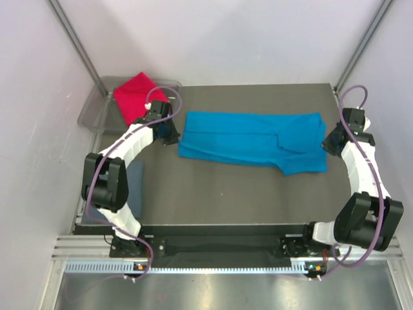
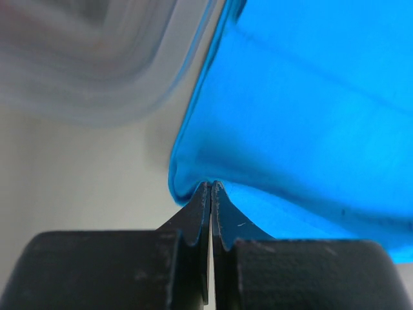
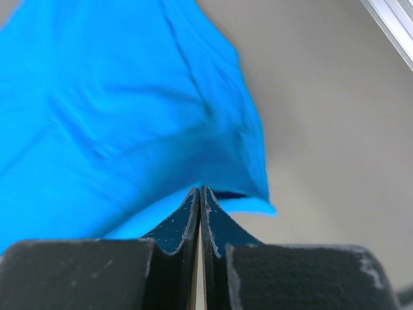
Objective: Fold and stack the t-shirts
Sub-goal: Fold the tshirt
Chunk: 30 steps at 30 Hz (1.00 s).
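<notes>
The dark desk (image 1: pixel 226 194) fills the floor of a white-walled booth, with a metal rail along its near edge where both arms are bolted. The turquoise t-shirt (image 1: pixel 251 139) is the biggest thing on it: plain, bright blue cloth folded lengthwise into a long band across the far half, its right end overlapped by a sleeve that sticks out toward the near side. Bare desk runs from the shirt's near edge to the arm bases, and a narrower strip lies beyond it toward the back wall.

A clear grey tray (image 1: pixel 93 110) sits at the far-left corner against the wall. The crimson t-shirt (image 1: pixel 135 95) lies in it as a folded square turned corner-on. The slate grey-blue t-shirt (image 1: pixel 137 184) lies near the desk's left edge, mostly hidden by the left arm.

The left pincer (image 2: pixel 211 187) is pressed together in the air near the turquoise shirt's left edge, the right pincer (image 3: pixel 200 192) likewise near its right edge
</notes>
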Each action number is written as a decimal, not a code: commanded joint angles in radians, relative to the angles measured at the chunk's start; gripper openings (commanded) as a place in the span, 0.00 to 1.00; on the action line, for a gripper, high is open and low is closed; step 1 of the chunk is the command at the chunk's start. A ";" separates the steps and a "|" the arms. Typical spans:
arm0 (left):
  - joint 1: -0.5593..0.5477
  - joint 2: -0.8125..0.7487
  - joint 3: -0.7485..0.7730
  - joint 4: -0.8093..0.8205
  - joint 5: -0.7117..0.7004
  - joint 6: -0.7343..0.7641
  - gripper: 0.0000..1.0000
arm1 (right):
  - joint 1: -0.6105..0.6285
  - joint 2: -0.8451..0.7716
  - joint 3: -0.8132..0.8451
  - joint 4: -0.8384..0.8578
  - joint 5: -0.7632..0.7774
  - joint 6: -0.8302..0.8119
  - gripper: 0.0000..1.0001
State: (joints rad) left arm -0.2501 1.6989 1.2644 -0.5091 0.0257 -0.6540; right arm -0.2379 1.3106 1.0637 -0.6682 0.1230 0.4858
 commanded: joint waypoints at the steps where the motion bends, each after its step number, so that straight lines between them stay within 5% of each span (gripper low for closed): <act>1: 0.008 0.062 0.101 -0.023 -0.059 0.027 0.00 | 0.006 0.077 0.082 0.079 -0.063 -0.021 0.00; 12: 0.015 0.275 0.302 -0.042 -0.032 0.002 0.00 | -0.024 0.285 0.252 -0.011 -0.111 -0.007 0.00; 22: 0.015 0.266 0.231 -0.009 0.065 0.004 0.00 | -0.172 0.205 -0.047 -0.021 -0.250 -0.079 0.44; 30: 0.015 0.262 0.182 0.018 0.095 0.005 0.00 | -0.225 0.171 -0.137 -0.007 -0.258 -0.145 0.42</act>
State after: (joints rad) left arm -0.2428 1.9881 1.4601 -0.5240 0.1051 -0.6521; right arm -0.4610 1.5326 0.9222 -0.6971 -0.1165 0.3843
